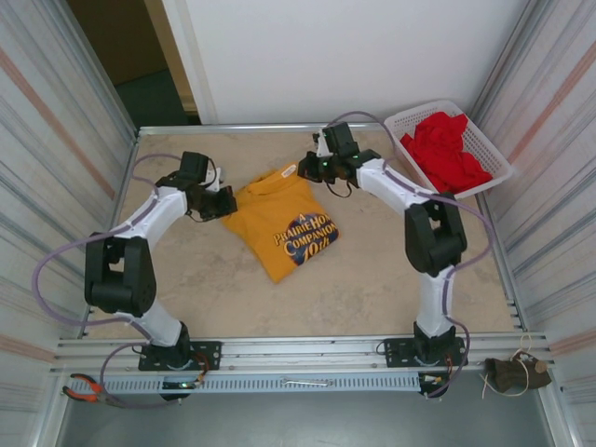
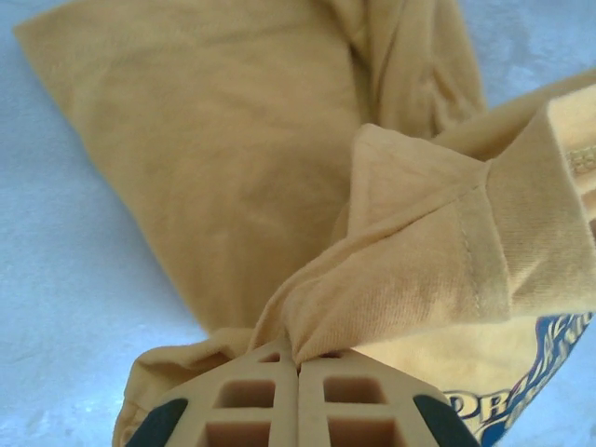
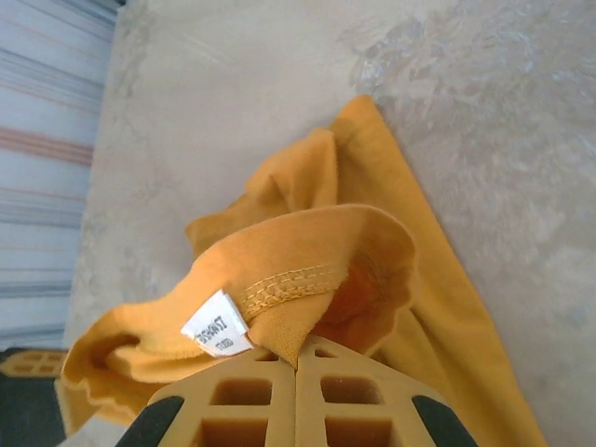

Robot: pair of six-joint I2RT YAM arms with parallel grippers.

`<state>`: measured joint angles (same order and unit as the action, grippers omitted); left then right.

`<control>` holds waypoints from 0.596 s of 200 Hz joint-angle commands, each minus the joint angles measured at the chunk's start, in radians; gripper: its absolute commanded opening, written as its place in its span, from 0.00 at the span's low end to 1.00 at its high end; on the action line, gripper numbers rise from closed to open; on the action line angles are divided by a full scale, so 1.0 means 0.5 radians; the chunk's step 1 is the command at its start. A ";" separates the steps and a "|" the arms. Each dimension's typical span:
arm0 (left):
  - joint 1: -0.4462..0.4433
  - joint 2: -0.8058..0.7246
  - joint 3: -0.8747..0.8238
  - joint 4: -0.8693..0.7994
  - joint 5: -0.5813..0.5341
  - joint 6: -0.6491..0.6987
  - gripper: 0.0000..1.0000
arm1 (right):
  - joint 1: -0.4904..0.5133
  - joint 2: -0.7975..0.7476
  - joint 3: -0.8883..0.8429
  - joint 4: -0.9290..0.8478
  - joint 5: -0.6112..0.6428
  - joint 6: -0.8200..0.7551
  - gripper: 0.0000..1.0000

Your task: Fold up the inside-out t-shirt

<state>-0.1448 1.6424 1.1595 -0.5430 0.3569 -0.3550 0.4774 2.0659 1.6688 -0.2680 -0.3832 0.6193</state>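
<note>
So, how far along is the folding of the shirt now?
Done: the left tool and the right tool are both shut on the shirt. In hand: the left pinches a hemmed edge, and the right pinches the edge beside the tag. Left: the rest of the folding. The shirt lies partly folded on the table, with its collar end held up.

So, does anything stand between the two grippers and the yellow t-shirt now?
Nothing visible does. The left gripper is shut on a fold of the yellow t-shirt, and the right gripper is shut on its stitched edge beside the small tag.
</note>
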 commanded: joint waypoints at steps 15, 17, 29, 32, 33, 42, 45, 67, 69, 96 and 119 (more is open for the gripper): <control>0.112 0.242 0.024 0.096 -0.261 -0.057 0.00 | -0.013 0.579 0.500 -0.066 0.038 -0.015 0.07; 0.122 0.259 0.027 0.108 -0.265 -0.066 0.00 | -0.018 0.607 0.529 -0.079 0.039 -0.015 0.12; 0.167 0.370 0.105 0.113 -0.312 -0.107 0.00 | -0.041 0.683 0.661 -0.152 0.027 -0.009 0.43; 0.179 0.406 0.124 0.105 -0.304 -0.115 0.00 | -0.050 0.674 0.661 -0.157 0.032 -0.006 0.48; 0.184 0.417 0.136 0.102 -0.303 -0.117 0.00 | -0.053 0.667 0.654 -0.157 0.032 -0.004 0.50; 0.209 0.489 0.210 0.082 -0.287 -0.121 0.00 | -0.072 0.571 0.541 -0.100 0.041 0.012 0.61; 0.215 0.507 0.232 0.075 -0.283 -0.123 0.02 | -0.077 0.521 0.492 -0.072 0.045 0.017 0.63; 0.214 0.537 0.333 0.063 -0.245 -0.110 0.34 | -0.121 0.162 0.049 0.022 0.089 0.034 0.71; 0.215 0.533 0.338 0.060 -0.240 -0.107 0.37 | -0.124 0.129 0.009 0.025 0.088 0.037 0.71; 0.201 0.393 0.337 0.049 -0.230 -0.101 0.59 | -0.109 -0.229 -0.521 0.072 0.146 0.008 0.71; 0.164 0.217 0.240 0.020 -0.196 -0.106 0.61 | -0.031 -0.389 -0.809 0.116 0.181 0.021 0.71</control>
<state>-0.0429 1.8652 1.3087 -0.5026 0.2501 -0.4076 0.4122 1.9377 1.3777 -0.2352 -0.3241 0.6239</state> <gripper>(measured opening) 0.603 0.710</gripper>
